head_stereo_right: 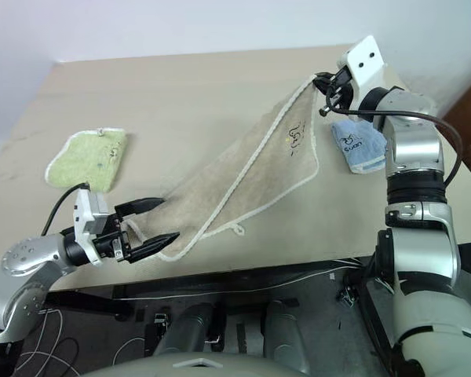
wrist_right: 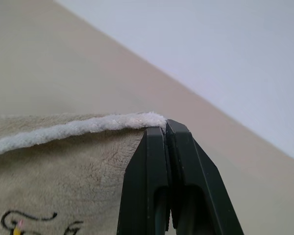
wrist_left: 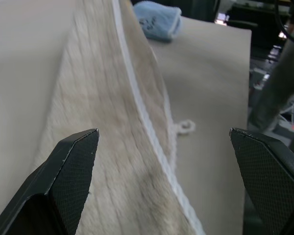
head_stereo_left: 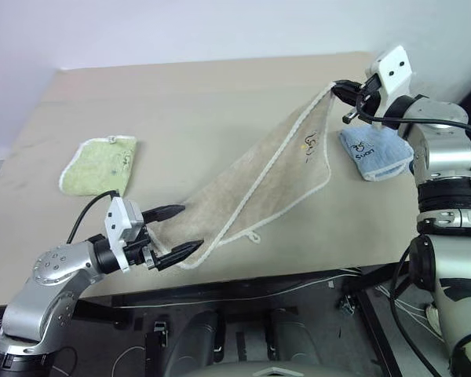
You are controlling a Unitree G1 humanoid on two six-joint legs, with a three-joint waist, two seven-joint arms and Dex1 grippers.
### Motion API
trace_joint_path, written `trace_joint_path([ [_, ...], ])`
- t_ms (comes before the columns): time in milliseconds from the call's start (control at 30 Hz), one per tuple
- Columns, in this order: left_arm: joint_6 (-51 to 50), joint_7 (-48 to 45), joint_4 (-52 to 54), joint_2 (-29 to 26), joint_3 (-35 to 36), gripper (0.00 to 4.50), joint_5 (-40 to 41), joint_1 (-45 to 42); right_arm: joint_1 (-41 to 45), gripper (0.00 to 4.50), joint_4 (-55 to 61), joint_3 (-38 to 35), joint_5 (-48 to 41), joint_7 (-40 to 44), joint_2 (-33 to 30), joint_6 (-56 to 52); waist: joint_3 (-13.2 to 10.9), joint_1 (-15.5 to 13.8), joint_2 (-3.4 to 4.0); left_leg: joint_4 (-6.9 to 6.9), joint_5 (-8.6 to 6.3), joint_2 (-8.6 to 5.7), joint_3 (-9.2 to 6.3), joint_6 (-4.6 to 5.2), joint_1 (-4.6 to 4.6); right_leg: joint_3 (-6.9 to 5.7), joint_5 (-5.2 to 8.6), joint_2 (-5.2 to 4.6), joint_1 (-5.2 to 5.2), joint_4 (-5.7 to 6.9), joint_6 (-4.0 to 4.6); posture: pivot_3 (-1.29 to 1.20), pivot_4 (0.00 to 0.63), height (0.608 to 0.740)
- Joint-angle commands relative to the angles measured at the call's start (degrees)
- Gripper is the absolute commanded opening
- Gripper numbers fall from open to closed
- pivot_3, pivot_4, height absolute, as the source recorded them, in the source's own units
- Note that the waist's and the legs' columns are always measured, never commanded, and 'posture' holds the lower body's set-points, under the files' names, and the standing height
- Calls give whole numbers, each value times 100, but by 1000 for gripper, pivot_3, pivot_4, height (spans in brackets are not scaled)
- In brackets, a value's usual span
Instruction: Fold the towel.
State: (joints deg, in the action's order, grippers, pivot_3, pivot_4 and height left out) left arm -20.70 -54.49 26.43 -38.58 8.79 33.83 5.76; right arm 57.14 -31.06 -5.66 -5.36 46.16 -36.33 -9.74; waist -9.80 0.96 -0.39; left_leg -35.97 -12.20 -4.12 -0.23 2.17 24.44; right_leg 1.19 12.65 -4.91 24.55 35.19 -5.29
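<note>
towel's point(head_stereo_left: 275, 177) near corner hidden behind left pincer point(head_stereo_left: 177, 232), embroidered mark point(head_stereo_left: 311, 143) unreadable

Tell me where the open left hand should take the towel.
Take the towel at its near corner on the table, right before the open left hand. Come in level from the table's near edge: the right hand holds the far corner raised, so the cloth slopes down to that resting end.

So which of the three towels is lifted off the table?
The beige towel: the right gripper pinches its corner, raising it. The green towel and blue towel lie folded flat.
</note>
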Motion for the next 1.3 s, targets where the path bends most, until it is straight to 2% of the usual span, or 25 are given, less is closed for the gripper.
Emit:
trace_joint_path([
  [33,339,-77,-90,-98,-150,4500,-394,-8,186,33,479,-220,-210,-170,-97,-154,0,0,0,1,0,0,0,0,0,0,0,0,0,0,0,0,150,740],
  [167,967,-43,-467,-10,-295,4500,-959,-50,297,33,813,-239,-374,-207,-102,-385,-2,1,3,0,0,0,1,0,0,0,0,-3,-1,-2,1,0,150,740],
  [300,1389,-39,-673,127,-437,4500,-1200,-52,314,33,884,-207,-395,-245,-134,-390,-2,2,3,4,0,0,1,1,2,-1,0,-4,0,-6,1,0,150,740],
  [400,1675,68,-849,248,-519,4500,-1434,-75,452,33,1092,-425,-723,-339,7,-426,-2,-7,3,7,-1,0,1,1,3,-1,0,-6,0,-9,1,0,150,740],
  [667,2513,-223,-1363,349,-664,4500,-1589,-199,641,33,1363,-435,-999,-354,43,-612,-3,0,5,11,-1,0,1,2,5,-1,0,-7,4,-10,1,0,150,740],
  [867,3200,-204,-1935,581,-1280,4500,-2229,-762,630,33,1435,-298,-940,-381,120,-560,-3,-11,6,10,-1,0,2,2,6,-2,0,-9,4,-10,1,0,150,740],
  [1000,3506,-238,-2167,708,-1495,4500,-2361,-1035,609,33,1469,-273,-967,-410,119,-587,-3,-9,6,11,-1,0,2,2,8,-2,-1,-9,7,-10,-1,0,150,740],
  [1300,3488,-586,-2145,182,-1852,4500,-2716,-1231,435,33,1617,-257,-959,-459,95,-638,-4,7,8,22,-1,0,2,2,9,-1,-1,-9,14,-9,-1,0,150,740],
])
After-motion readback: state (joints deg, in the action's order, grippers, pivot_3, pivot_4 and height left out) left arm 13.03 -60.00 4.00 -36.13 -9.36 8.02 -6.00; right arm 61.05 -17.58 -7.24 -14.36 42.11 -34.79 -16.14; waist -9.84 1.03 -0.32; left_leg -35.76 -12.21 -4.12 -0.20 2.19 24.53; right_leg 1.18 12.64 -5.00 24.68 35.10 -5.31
